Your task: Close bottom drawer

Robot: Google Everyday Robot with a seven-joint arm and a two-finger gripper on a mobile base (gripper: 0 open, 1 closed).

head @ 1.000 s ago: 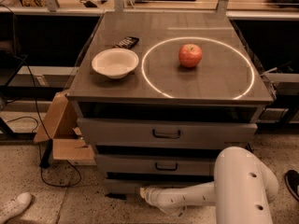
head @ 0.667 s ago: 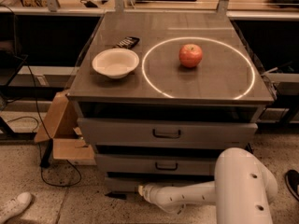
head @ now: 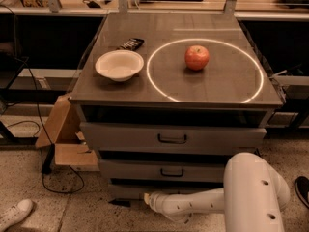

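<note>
The grey cabinet has three drawers. The bottom drawer (head: 126, 189) is the lowest and narrowest; only a shallow strip of its front shows, sitting back under the middle drawer (head: 164, 170). Its handle and inside are hidden. My white arm (head: 193, 206) reaches leftward along the floor in front of it. My gripper (head: 120, 203) shows as a pale tip at the drawer's lower left corner, right against or just in front of the drawer front.
The top drawer (head: 171, 138) is shut. On the cabinet top are a white bowl (head: 119, 65), a red apple (head: 197, 57) inside a ring of light, and a small black object (head: 131, 43). A cardboard box (head: 65, 129) and cables lie at left, and a white shoe (head: 14, 214).
My forearm has barely moved. The gripper tip stays at the bottom drawer's lower left. The drawers look unchanged.
</note>
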